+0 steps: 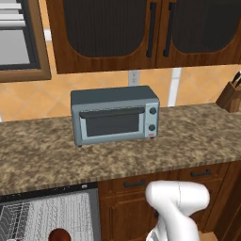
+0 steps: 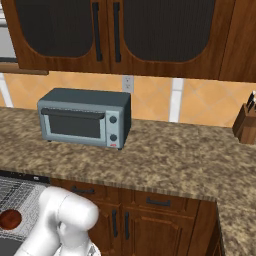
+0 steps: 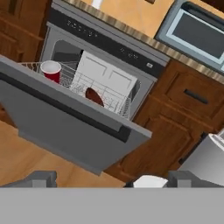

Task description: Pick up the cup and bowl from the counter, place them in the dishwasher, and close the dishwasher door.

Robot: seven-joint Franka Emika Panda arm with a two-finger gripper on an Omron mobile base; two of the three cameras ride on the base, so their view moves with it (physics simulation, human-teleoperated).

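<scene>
Hand view, looking along the gripper and rolled against the room: the red cup stands upright on the white wire rack inside the open dishwasher, and the reddish-brown bowl rests tilted on that rack a little way from the cup. Both are off the granite counter. The grey dishwasher door hangs part-way open in front of them, its long bar handle facing the camera. The two dark finger tips stand wide apart, holding nothing, near the door but not touching it.

Judging from this, only closing the door seems to remain. The risk is a push that lands off-centre or glances off the handle, so the door swings only part-way shut. The rack looks partly pulled out, and if so, the rising door could jam against it or jolt the cup over.

The left base view shows the counter top with a grey-blue toaster oven, a knife block, and a corner of the rack with the bowl. The right base view also shows the bowl. Neither base view gives the door's angle or the cup; the hand view does.
</scene>
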